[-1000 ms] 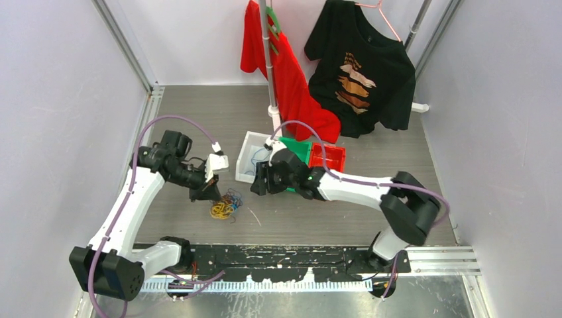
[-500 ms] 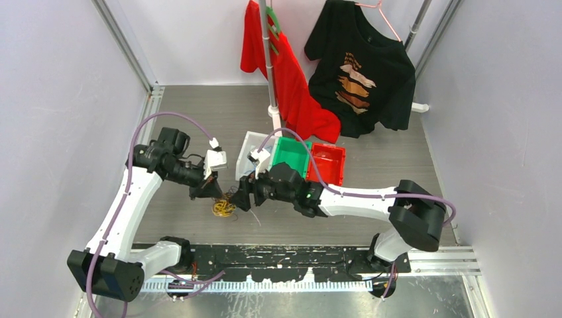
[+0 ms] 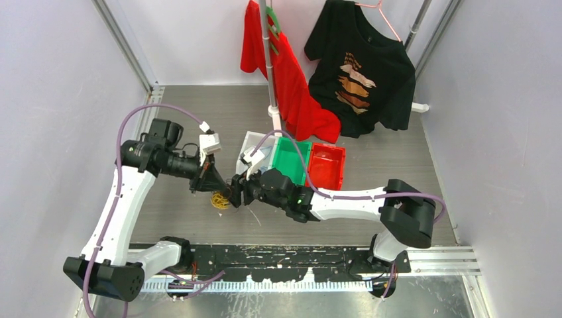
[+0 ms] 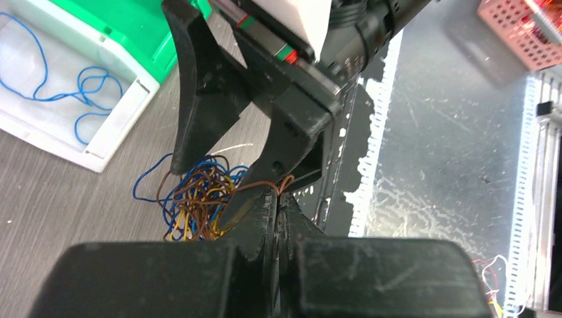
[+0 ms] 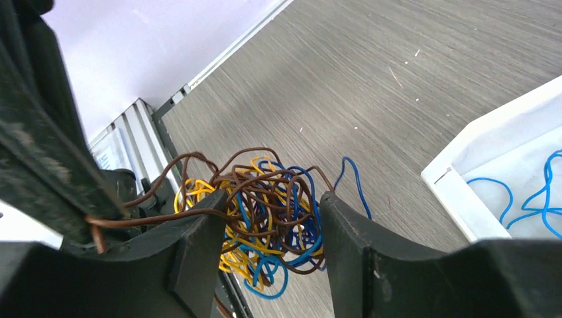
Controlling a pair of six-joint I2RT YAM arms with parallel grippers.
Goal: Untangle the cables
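The left tool is closed tight on one brown cable that runs to the heap of cables held above the worktop. The right tool stands apart, one finger at each side of the heap. Farther back, a white tray holds blue cable.

Green bin, red bin, black shirt

Bright, even light; close foreground blurred in wrist views.
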